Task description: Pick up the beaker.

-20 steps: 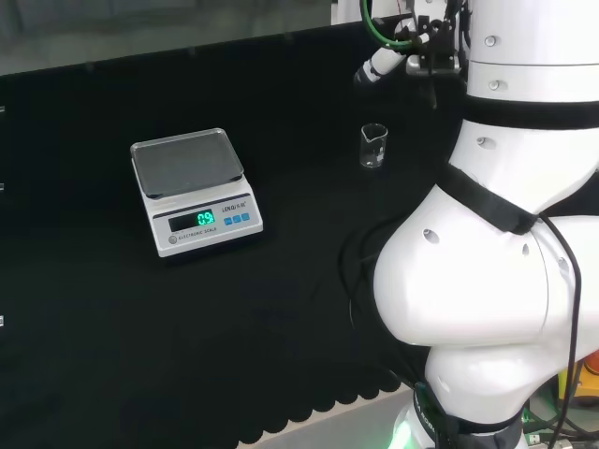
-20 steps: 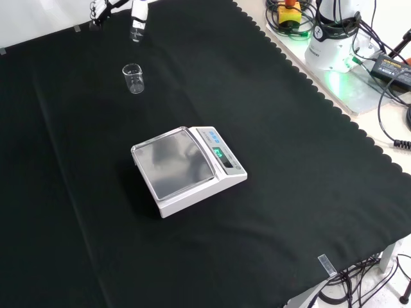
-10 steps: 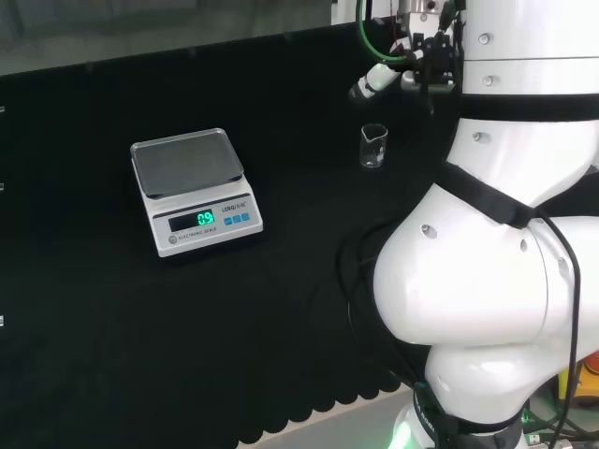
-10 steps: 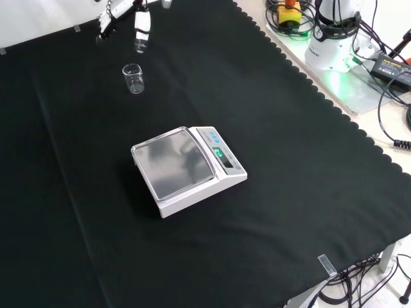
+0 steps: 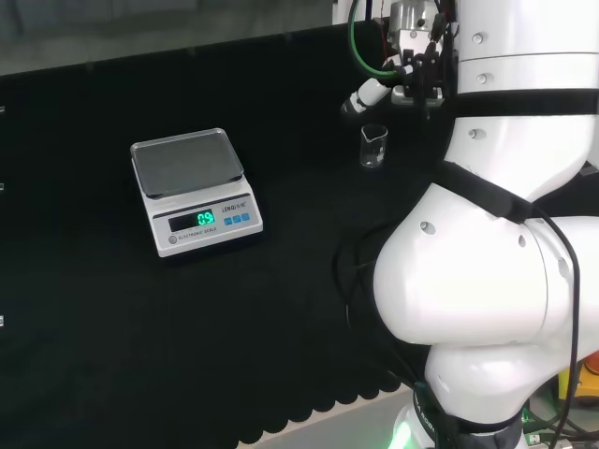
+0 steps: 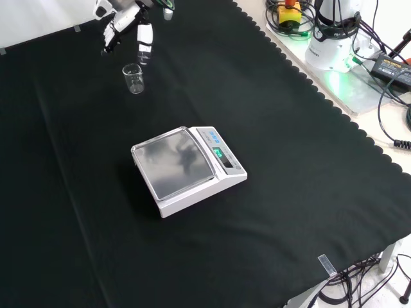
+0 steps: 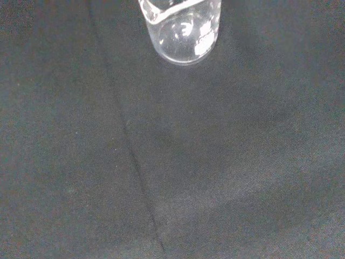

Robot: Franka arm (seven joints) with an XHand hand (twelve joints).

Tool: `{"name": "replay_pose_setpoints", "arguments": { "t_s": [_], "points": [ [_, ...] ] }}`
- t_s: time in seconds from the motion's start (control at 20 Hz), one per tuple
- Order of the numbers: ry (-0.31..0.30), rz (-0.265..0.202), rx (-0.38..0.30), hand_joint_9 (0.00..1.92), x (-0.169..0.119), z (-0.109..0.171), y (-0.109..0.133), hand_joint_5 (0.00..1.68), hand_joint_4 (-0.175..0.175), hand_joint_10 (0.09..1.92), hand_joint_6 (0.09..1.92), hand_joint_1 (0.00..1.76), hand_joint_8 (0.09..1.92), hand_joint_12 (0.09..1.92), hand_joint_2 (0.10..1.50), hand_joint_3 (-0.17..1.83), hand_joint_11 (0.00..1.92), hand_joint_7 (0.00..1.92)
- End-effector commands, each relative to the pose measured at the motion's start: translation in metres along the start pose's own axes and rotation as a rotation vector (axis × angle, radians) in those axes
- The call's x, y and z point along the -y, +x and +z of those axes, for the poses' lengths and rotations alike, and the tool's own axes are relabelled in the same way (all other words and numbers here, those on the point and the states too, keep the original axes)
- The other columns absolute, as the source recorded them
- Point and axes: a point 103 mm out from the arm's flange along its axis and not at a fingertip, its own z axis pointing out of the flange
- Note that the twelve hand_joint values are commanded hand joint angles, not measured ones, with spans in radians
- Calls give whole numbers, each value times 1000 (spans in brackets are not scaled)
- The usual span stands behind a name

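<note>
A small clear glass beaker (image 5: 373,146) stands upright on the black cloth; in the front view the beaker (image 6: 133,78) is at the upper left, and the wrist view shows the beaker (image 7: 182,29) close, looking empty. The hand (image 6: 128,22) hangs just above and behind the beaker in the front view, its fingers (image 6: 145,46) straight and pointing down toward the rim, not touching it. In the head view the hand (image 5: 374,91) is just above the beaker, beside the white arm links.
A white scale (image 6: 188,168) with a grey pan and a lit green display sits mid-cloth; in the head view the scale (image 5: 194,191) is left of the beaker. Cables and the arm's base (image 6: 331,45) lie past the cloth's scalloped edge.
The hand has come down and toward the beaker over the last second. Beaker and scale have not moved.
</note>
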Motion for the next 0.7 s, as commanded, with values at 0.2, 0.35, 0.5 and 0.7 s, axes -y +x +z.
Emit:
{"name": "replay_pose_setpoints", "arguments": {
  "t_s": [0.2,0.35,0.5,0.7],
  "points": [
    [45,15,2,0,-10,19,4,263,-87,864,87,427,822,1562,705,65,55,121],
    [61,23,11,0,-14,27,8,264,-88,863,87,426,823,1562,705,65,54,121],
    [76,32,15,0,-19,35,11,265,-88,862,87,425,823,1562,705,64,53,120],
    [83,44,14,0,-25,42,12,266,-88,861,87,425,824,1563,705,63,57,120]
  ]
}}
